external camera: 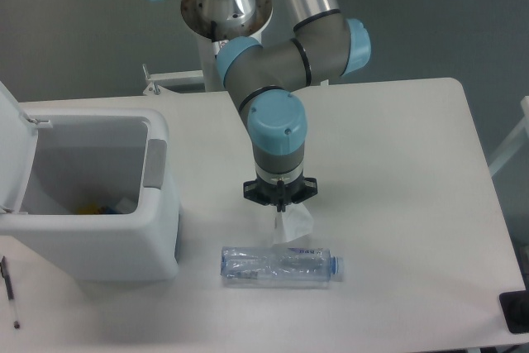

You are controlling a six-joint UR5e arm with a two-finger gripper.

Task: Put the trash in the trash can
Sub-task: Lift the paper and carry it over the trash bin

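Observation:
The crumpled whitish-clear wrapper (293, 224) is right under my gripper (279, 204), near the middle of the table. The gripper points straight down, and its fingers look closed together on the wrapper's top edge. The wrapper's lower part is at or just above the table. The clear crinkled water bottle (279, 264) with a blue cap lies on its side just in front of the wrapper, cap to the right. The white trash can (157, 229) stands at the left with its lid (15, 155) swung open. Its grey rim panel (154, 163) faces the arm.
Inside the can some yellow and blue items (92, 207) lie at the bottom. A pen (10, 291) lies at the table's front left edge. A black object (517, 312) sits at the front right corner. The arm's base stands behind the table.

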